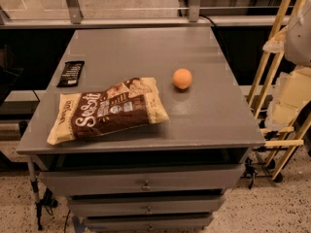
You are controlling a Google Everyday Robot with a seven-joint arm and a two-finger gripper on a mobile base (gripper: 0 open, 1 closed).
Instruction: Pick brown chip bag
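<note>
The brown chip bag [109, 109] lies flat on the grey table top [146, 52], near the front left corner. It has a dark brown centre with white lettering and cream-yellow ends. My gripper [287, 103] shows as pale cream shapes at the right edge of the view, beyond the table's right side and below a white arm part [299, 33]. It is far to the right of the bag and touches nothing on the table.
An orange ball-like fruit [182, 78] sits just right of the bag. A small flat black bar wrapper [71, 74] lies at the left edge. Drawers [146, 183] are under the table top. A wooden frame [272, 62] stands to the right, and a rail runs behind.
</note>
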